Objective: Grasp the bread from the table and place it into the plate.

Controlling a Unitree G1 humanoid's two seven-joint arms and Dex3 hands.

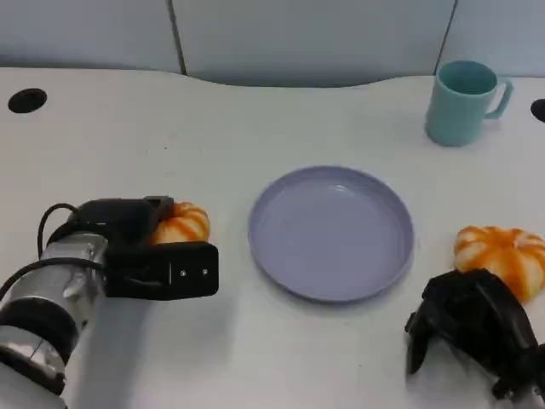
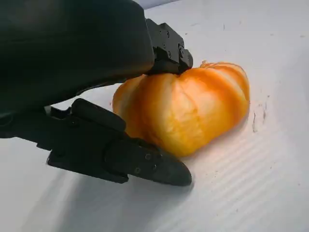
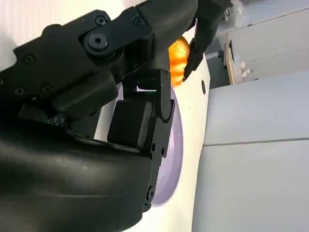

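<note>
A: The table (image 1: pixel 255 119) looks like matt white laminate, smooth, with fine scuffs just beside the left hand (image 1: pixel 162 256). That hand's shell is black plastic, slightly satin.

B: And the bread (image 2: pixel 188 111) touching its fingers (image 2: pixel 145 164)?

A: Glazed, glossy orange crust with paler streaks. The silver forearm (image 1: pixel 60 294) behind the hand reads as brushed metal.

B: The plate (image 1: pixel 332 232) beyond that hand?

A: Smooth lavender plastic, soft sheen. The teal cup (image 1: pixel 464 100) far from both hands looks matt.
</note>
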